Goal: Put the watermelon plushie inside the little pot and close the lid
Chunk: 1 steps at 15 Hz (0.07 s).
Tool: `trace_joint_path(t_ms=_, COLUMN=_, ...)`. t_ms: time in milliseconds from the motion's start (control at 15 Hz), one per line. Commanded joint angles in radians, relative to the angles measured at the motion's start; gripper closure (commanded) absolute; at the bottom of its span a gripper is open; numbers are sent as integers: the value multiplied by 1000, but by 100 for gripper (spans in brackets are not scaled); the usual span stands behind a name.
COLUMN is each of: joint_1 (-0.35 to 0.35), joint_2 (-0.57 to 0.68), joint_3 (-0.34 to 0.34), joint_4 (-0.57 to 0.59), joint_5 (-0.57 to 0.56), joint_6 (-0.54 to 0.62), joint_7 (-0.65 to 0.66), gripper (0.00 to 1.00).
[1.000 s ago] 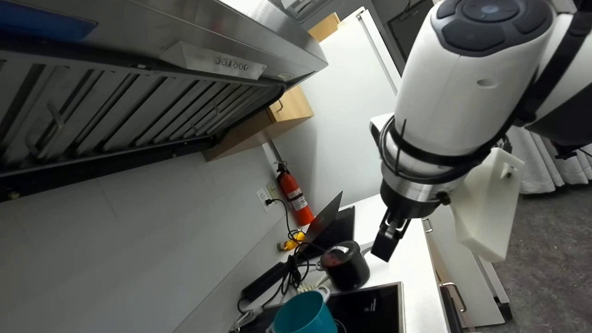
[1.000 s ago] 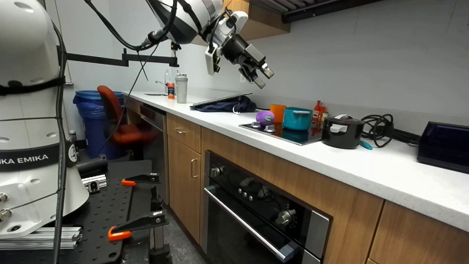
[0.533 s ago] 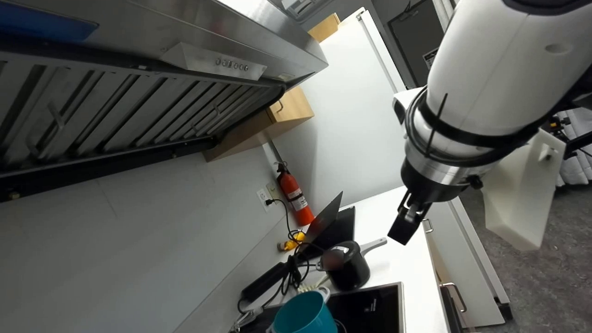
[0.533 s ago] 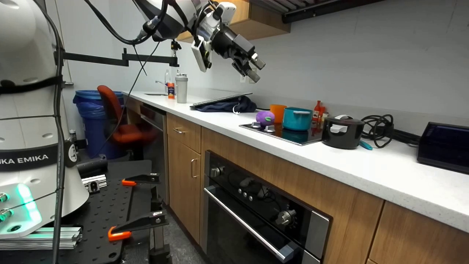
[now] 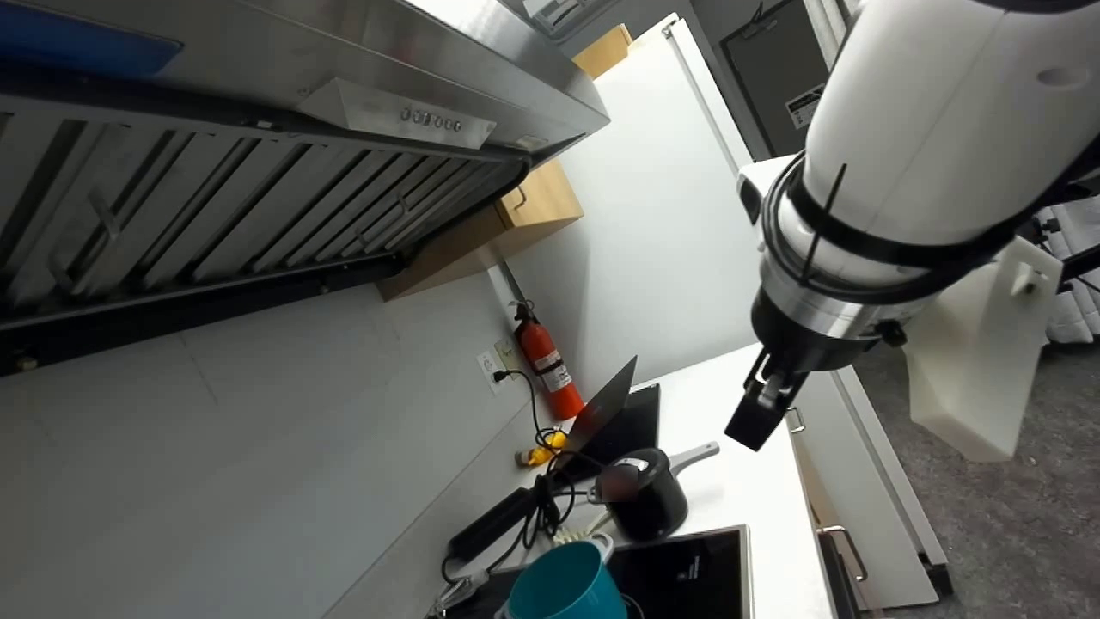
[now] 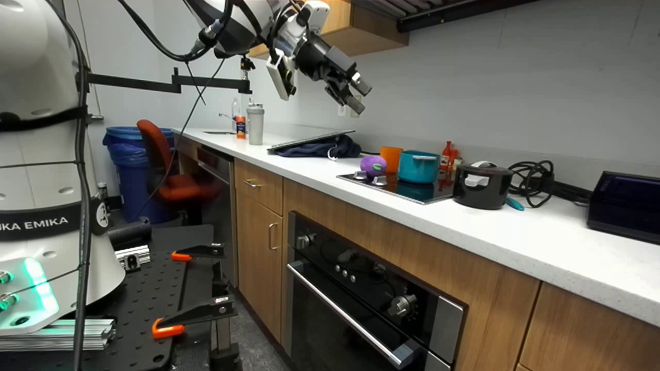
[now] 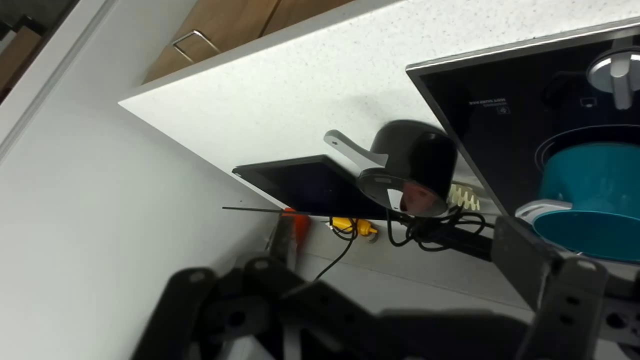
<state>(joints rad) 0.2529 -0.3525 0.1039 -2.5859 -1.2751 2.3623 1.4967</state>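
The little pot (image 7: 417, 150) is black with a grey side handle and stands upright on the counter beside the cooktop. It shows in both exterior views (image 5: 657, 507) (image 6: 479, 190). A see-through lid (image 7: 375, 185) lies across its top and looks seated on the rim. The red-pink watermelon plushie (image 7: 419, 197) shows through the lid, inside the pot; it shows faintly in an exterior view (image 5: 620, 483). In an exterior view it is hidden by the pot wall. My gripper (image 6: 359, 95) is open and empty, high above the counter and well apart from the pot. In the wrist view its fingers (image 7: 415, 280) stand wide apart.
A teal pot (image 6: 418, 167), an orange cup (image 6: 391, 158) and a purple plushie (image 6: 373, 166) stand on the cooktop (image 5: 687, 572). Black cables (image 6: 533, 180) lie by the wall behind the little pot. A range hood (image 5: 284, 172) hangs above. A fire extinguisher (image 5: 548, 365) is on the wall.
My open gripper has moved up and away from the pot, mostly in the earlier half second, then barely. The pot's handle is uncovered. Lights on the arm's base have turned green. The pot has not moved.
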Motion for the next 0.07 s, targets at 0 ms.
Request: trace_joint_path(t_ms=0, joint_1=-27, joint_2=-2, joint_3=26, joint_4=0, joint_5=10, joint_6=7, joint_7=-6, gripper=0)
